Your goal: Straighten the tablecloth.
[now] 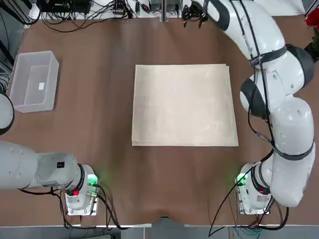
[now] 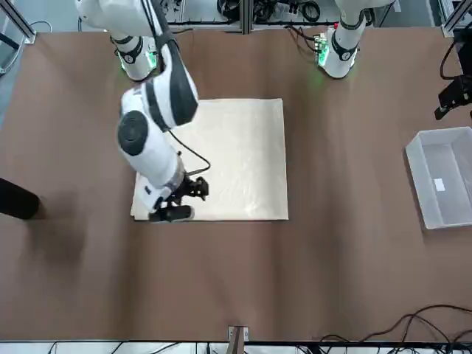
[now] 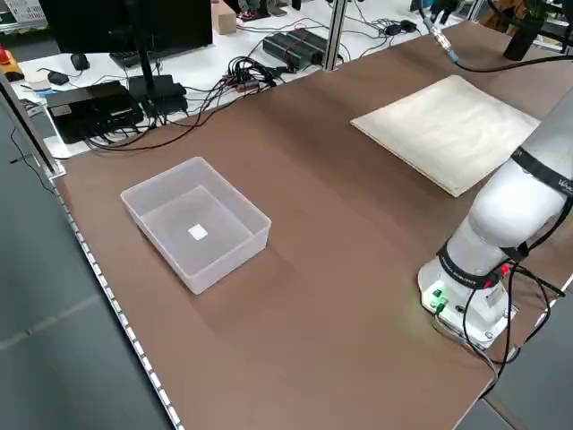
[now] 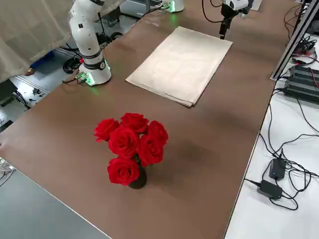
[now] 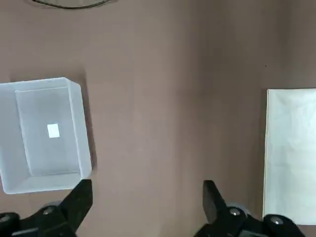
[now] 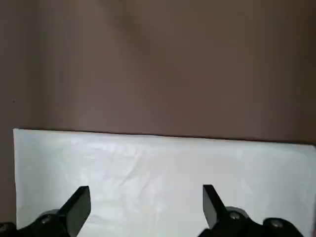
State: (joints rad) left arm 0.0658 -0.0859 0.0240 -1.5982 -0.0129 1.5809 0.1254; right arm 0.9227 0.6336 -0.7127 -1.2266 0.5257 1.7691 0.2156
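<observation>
The tablecloth (image 1: 184, 105) lies flat and square mid-frame, so the raised right gripper (image 2: 175, 206) gapes wide, holding nothing.

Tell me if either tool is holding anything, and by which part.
Nothing is held. The right tool hangs open above the cloth; the left tool is open over bare table.

The right arm hides the tablecloth's (image 2: 236, 158) far corner in the front view.

Matt cream cloth tablecloth (image 1: 184, 105); translucent plastic bin (image 1: 34, 81)
</observation>
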